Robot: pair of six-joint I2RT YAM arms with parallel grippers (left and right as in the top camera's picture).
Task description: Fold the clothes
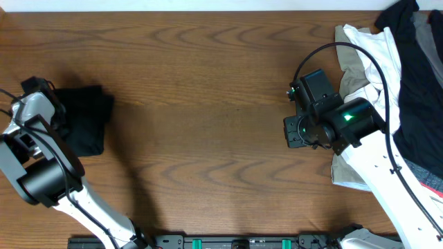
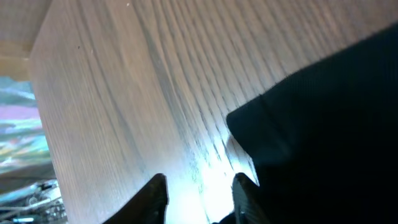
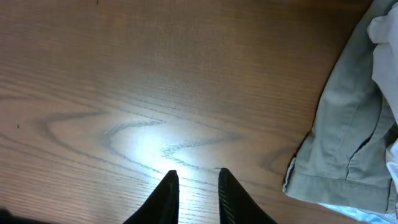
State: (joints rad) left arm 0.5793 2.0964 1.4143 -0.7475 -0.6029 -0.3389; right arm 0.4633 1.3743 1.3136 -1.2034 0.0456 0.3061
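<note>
The clothes [image 1: 84, 119], a black shirt, lie as a small folded bundle near the table's left edge. In the left wrist view the clothes [image 2: 323, 124] fill the right side. My left gripper [image 1: 43, 88] sits just left of the bundle. Its jaws are open, with only bare wood between them [image 2: 200, 186], and its right finger [image 2: 244, 190] is beside the cloth's edge. My right gripper [image 1: 292, 131] hovers over bare table at centre right, far from the clothes. Its jaws [image 3: 198, 177] are a little apart, with nothing between them.
A pile of white and beige garments [image 1: 367, 62] lies at the right under my right arm, with a dark garment [image 1: 422, 83] beyond it. A beige cloth's hem [image 3: 354, 124] lies right of my right fingers. The table's left edge [image 2: 37, 93] is close to my left gripper.
</note>
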